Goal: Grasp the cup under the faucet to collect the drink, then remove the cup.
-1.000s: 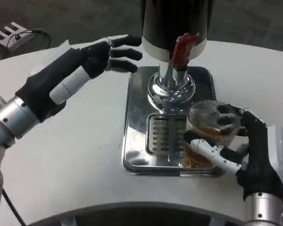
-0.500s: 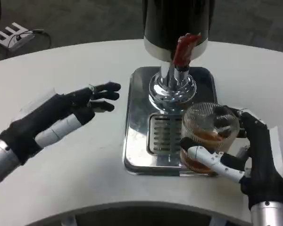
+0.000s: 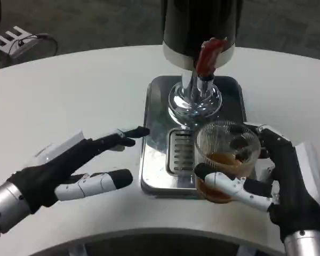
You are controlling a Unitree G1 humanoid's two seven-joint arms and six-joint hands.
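Right hand (image 3: 288,184) grasping the cup (image 3: 225,160), amber drink inside, lower right over the tray (image 3: 154,133); left hand (image 3: 74,165) released, fingers spread, lower left.

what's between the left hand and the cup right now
In the head view, the slotted drip grate of the steel tray lies between the left hand and the cup that the right hand holds.

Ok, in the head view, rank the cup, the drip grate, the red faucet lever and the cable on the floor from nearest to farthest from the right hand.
1. Cup: held in the right hand, at the tray's front right.
2. Drip grate: just left of the cup.
3. Red faucet lever: behind, up on the dispenser.
4. Cable: far back left, on the floor.
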